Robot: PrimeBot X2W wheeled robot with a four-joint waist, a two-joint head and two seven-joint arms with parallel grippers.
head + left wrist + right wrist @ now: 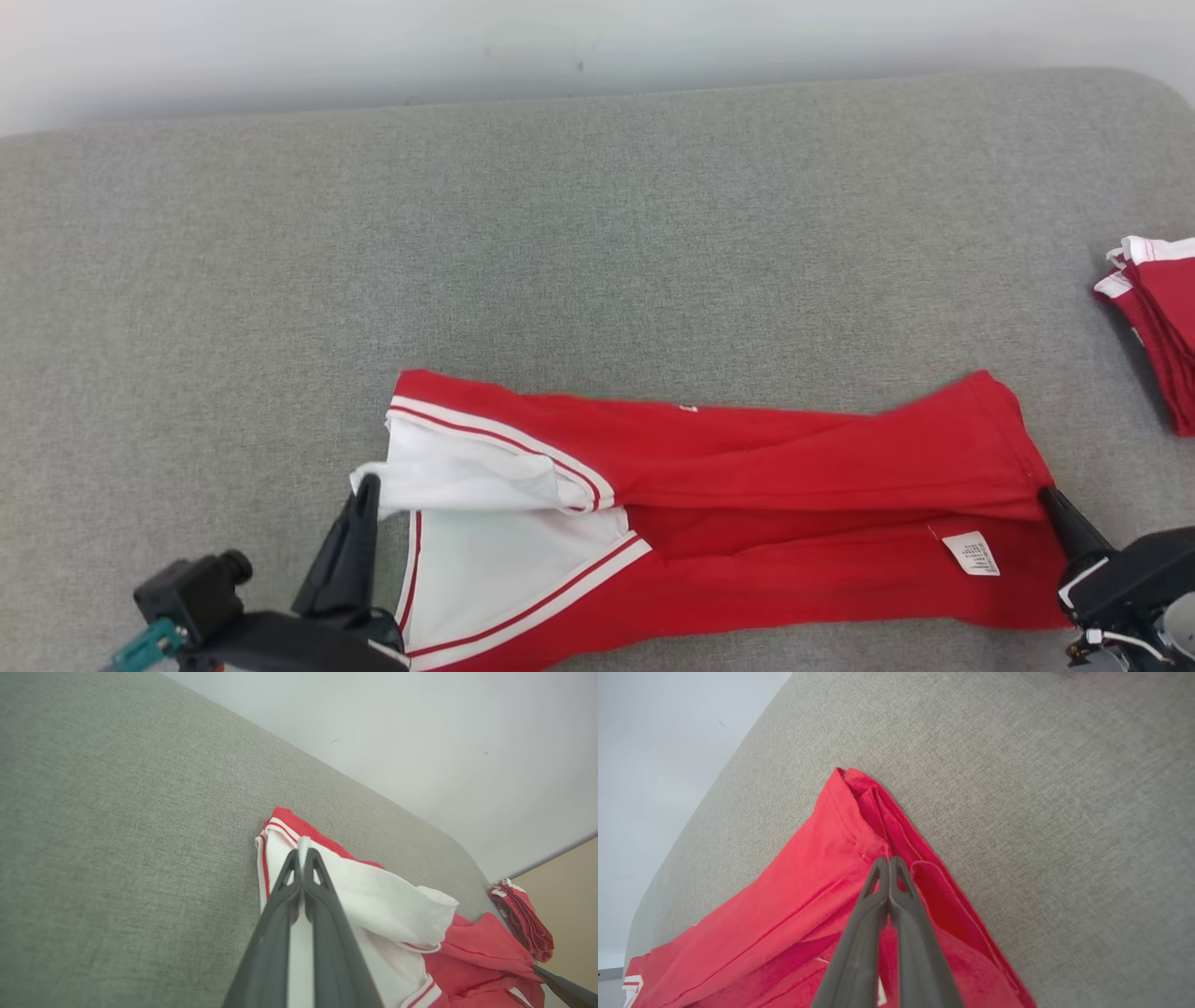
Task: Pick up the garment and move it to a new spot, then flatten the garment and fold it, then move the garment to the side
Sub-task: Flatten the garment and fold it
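**While both grippers pinch its ends, garment lies stretched along near edge of desk**

Surroundings first: grey fabric-covered desk (560, 233), pale wall (373, 47) behind its far edge. One other item on it is a small pile of folded red-and-white clothes (1158, 317) at the right edge of the head view. It is well apart from the garment (747, 485), with bare grey fabric between them. The left wrist view has the same pile (523, 919) past the garment's far end.

Garment: red, with white panels and red-white striped trim. It lies lengthwise left to right, close to the robot's side of the desk, doubled over itself along its length with loose creases. The white end is on the left and the red hem on the right. A white care label (971, 553) faces up near the right end.

- left gripper (366, 490): fingers pressed together on the white flap at the garment's left end. The left wrist view shows white cloth sandwiched between the two fingers (327, 896). The flap is bunched and drawn toward the gripper.
- right gripper (1050, 499): fingers closed, pinching the layered red hem at the right end. In the right wrist view the tips (888, 861) meet right on the hem edge, with red cloth on both sides of them.
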